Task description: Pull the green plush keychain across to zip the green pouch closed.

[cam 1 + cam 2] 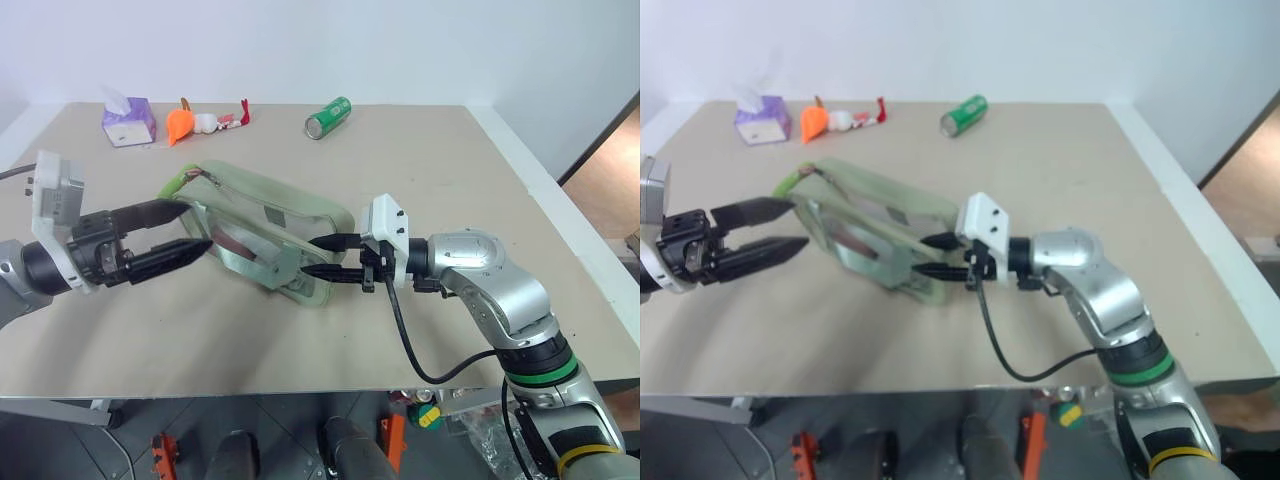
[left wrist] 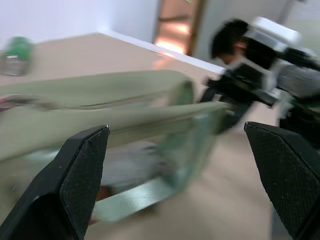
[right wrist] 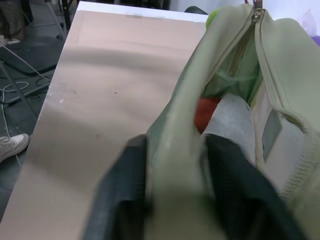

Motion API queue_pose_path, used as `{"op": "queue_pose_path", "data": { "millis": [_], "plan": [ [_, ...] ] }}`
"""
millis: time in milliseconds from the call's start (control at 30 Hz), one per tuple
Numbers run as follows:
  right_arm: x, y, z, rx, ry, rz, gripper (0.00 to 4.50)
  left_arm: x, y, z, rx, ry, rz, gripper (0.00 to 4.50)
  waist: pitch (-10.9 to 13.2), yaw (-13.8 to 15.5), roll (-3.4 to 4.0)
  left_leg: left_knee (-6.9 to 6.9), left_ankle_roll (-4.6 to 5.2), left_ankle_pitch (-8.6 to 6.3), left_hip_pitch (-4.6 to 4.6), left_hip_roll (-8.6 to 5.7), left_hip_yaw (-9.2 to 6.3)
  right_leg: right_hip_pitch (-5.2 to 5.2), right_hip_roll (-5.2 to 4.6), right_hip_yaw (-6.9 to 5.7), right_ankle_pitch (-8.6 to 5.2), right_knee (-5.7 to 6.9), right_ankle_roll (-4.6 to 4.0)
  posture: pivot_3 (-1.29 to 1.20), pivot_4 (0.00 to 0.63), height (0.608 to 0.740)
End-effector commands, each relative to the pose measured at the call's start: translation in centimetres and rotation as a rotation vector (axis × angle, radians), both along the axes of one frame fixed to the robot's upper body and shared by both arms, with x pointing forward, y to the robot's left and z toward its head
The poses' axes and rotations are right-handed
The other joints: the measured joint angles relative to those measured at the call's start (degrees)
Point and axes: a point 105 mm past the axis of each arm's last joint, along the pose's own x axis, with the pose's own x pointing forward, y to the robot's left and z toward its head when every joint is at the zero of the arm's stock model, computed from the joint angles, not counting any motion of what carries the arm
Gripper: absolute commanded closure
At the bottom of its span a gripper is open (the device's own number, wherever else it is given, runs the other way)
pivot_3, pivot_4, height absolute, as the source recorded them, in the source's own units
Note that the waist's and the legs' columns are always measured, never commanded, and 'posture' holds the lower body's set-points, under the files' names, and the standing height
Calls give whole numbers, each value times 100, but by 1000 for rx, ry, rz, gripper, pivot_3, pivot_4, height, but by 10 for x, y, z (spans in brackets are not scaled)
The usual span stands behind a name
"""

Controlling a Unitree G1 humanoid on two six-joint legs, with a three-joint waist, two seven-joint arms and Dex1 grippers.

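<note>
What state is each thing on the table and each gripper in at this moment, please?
green pouch: lying on the table, zipper open.
green plush keychain: at the pouch's far end, not held.
right gripper: shut on the pouch's near end.
left gripper: open, beside the pouch's other end.
green can: lying on its side.
purple tissue box: upright, a tissue sticking out.

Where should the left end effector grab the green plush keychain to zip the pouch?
Grip the green plush keychain mid-length, coming from the robot's left: it juts out from the green pouch at its far-left end, and the left end effector gapes open just beside it.
</note>
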Motion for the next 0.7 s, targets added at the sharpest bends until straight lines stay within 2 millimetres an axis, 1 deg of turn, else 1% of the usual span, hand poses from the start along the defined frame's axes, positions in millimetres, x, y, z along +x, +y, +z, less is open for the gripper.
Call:
{"op": "queue_pose_path", "data": {
  "millis": [33,67,200,300,400,533,600,700],
  "plan": [
    [-1,0,4,16,-26,4,4244,-3,-3,7,11,-32,-16,0,0,-2,0,0,0,0,1,0,0,0,1,0,0,2,-1,0,150,740],
    [-1,0,4,20,-25,4,4473,-2,-2,7,7,-33,-13,0,0,-2,0,1,0,0,1,0,-1,0,2,0,1,4,-2,0,150,740],
    [-2,-2,4,23,-27,3,4473,0,-2,7,-1,-34,-8,0,0,-1,0,5,-1,1,2,1,-2,1,2,-2,2,6,-3,0,150,740],
    [3,-8,5,10,-56,-28,4473,4,2,8,-21,-35,8,0,0,-1,0,7,-1,1,1,0,-1,1,1,-2,2,6,-3,0,150,740],
    [16,-22,17,5,-77,-78,4473,5,7,11,-60,-33,21,0,0,2,1,7,-1,1,1,0,-2,2,1,-2,2,6,-3,0,150,740],
    [19,-47,38,-18,-109,-49,4473,9,13,12,-100,-23,45,0,1,20,2,11,-1,1,-1,-3,0,2,-3,0,3,5,-1,0,150,740],
    [16,-58,42,-63,-122,-3,4473,10,15,11,-113,-20,53,0,1,30,2,12,-1,1,-2,-5,-1,3,-5,-1,2,4,1,0,150,740],
    [20,-69,45,-134,-147,29,4473,12,17,10,-120,-18,64,0,1,22,2,9,2,-1,-1,-3,-1,3,-3,-1,0,3,0,0,150,740]
  ]
}}
